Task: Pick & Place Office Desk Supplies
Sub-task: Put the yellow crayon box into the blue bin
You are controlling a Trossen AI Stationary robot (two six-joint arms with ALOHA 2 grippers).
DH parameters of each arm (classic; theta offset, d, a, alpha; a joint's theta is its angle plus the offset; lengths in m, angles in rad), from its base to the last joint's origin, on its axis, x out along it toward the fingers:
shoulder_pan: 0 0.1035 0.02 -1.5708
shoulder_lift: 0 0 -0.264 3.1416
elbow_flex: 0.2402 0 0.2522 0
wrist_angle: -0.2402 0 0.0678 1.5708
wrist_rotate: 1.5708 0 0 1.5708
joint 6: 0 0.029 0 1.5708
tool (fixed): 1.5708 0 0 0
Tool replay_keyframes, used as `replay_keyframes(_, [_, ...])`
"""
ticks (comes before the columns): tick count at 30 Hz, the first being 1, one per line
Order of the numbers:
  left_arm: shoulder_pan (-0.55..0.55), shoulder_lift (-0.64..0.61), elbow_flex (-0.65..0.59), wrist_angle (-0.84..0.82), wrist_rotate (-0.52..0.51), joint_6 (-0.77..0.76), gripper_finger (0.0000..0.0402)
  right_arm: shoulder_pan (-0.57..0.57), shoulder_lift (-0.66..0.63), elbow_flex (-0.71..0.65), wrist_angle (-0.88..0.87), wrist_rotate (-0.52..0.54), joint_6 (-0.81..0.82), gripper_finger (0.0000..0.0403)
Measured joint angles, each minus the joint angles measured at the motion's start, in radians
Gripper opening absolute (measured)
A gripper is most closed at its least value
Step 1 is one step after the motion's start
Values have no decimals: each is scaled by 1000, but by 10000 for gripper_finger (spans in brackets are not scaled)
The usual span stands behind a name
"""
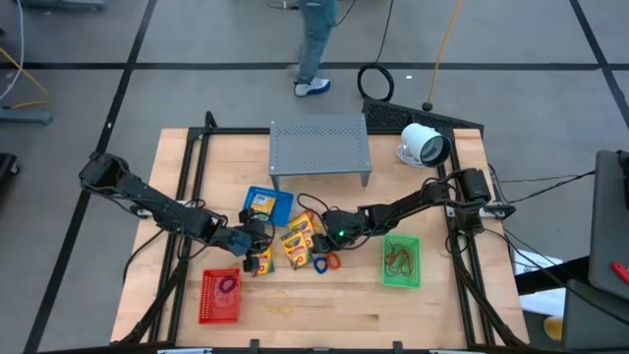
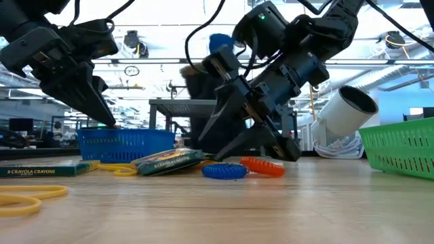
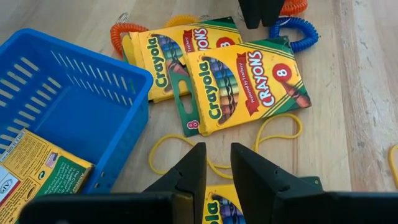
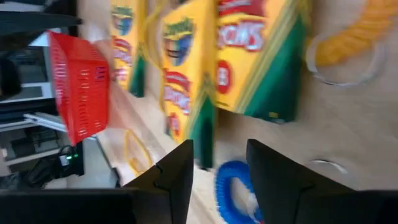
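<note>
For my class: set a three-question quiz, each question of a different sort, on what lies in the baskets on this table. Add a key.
1. True or false: the green basket is empty.
2. Which basket holds a crayon pack? A red, B blue basket, C green.
3. Fill in: the red basket holds a ___ rubber-band loop.
Key: 1 false; 2 B; 3 purple.

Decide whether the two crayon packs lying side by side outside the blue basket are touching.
Touching. The left wrist view shows the nearer crayon pack overlapping the edge of the farther crayon pack, with no bare wood between them.
</note>
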Motion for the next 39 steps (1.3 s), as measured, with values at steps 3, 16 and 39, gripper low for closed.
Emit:
replay_keyframes(3, [0,0,0,0,0,0,81,0,0,0,26,-2,-2,137])
replay_keyframes(16, [0,0,0,2,1,0,81,0,0,0,23,-3,3,189])
replay_keyframes(39, [0,0,0,1,2,0,81,21,0,23,-3,28,34,215])
